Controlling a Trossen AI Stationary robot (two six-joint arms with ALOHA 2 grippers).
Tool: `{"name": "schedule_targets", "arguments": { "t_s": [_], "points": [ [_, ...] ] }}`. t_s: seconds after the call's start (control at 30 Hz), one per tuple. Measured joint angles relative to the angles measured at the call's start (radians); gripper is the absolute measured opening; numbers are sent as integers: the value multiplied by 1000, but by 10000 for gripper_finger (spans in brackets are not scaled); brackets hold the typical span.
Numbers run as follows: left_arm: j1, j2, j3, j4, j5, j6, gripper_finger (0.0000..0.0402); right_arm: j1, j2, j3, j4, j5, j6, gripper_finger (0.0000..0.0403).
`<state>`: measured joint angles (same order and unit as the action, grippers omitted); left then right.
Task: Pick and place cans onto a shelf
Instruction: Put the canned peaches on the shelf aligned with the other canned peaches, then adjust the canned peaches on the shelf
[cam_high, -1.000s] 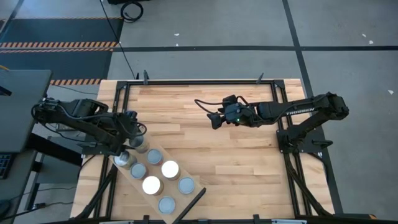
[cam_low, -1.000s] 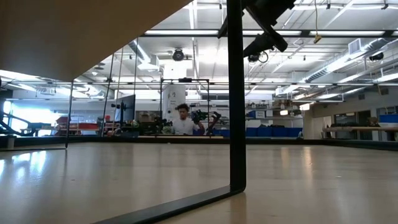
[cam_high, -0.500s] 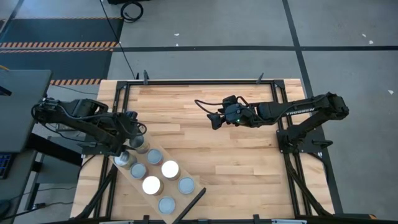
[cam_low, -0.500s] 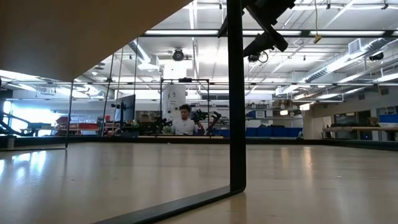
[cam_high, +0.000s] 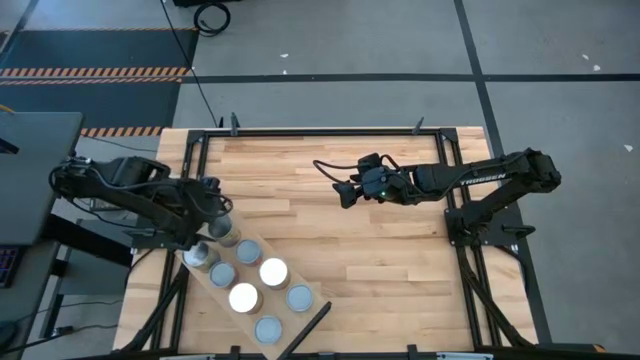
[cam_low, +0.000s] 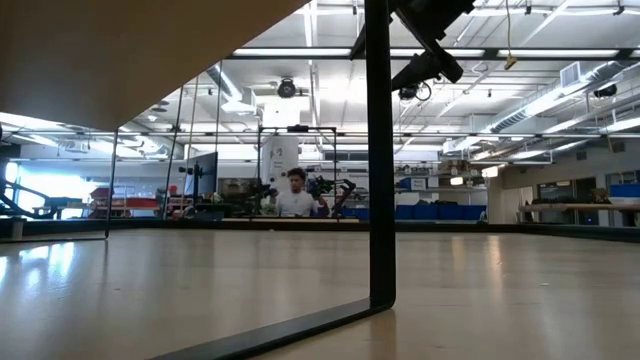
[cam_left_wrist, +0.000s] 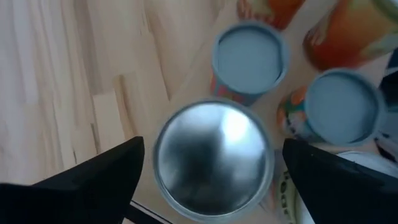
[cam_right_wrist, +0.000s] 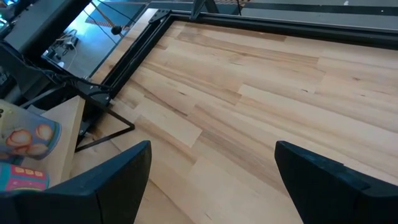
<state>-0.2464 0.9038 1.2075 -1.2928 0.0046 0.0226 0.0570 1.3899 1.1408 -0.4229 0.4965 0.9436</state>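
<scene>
The shelf, a pale plank with a dark bar at its near end, lies slantwise at the table's near left. Several cans stand upright on it on their bases. My left gripper hovers open over the silver-topped can at the shelf's far end. Its fingers stand on either side of the can with small gaps. Two grey-blue-topped cans stand just beyond it. My right gripper hangs open over the table's middle, holding nothing.
Bare butcher-block tabletop spreads between the two arms and to the right of the shelf. A black frame rims the table. In the low view the shelf's underside and its upright dark leg fill the foreground. A person sits far off in the room.
</scene>
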Motion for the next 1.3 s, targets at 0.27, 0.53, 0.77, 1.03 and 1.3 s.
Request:
{"name": "schedule_targets", "arguments": {
  "t_s": [0.27, 0.53, 0.77, 1.03, 1.3],
  "points": [
    [-5, -3, 137, -90, 80, -63, 389, 0, 0, 0, 0, 0, 0, 348],
    [-144, -7, 70, -149, 75, -153, 389, 0, 0, 0, -1, 0, 8, 348],
    [-268, 3, 55, -151, -90, -223, 389, 0, 0, 0, -1, 0, 24, 348],
    [-374, 43, 56, -149, -208, -231, 389, 0, 0, 0, 0, 0, 34, 348],
    [-474, 56, 58, -175, -305, -282, 389, 1, 0, 0, 0, 0, 35, 348]
  ]
}}
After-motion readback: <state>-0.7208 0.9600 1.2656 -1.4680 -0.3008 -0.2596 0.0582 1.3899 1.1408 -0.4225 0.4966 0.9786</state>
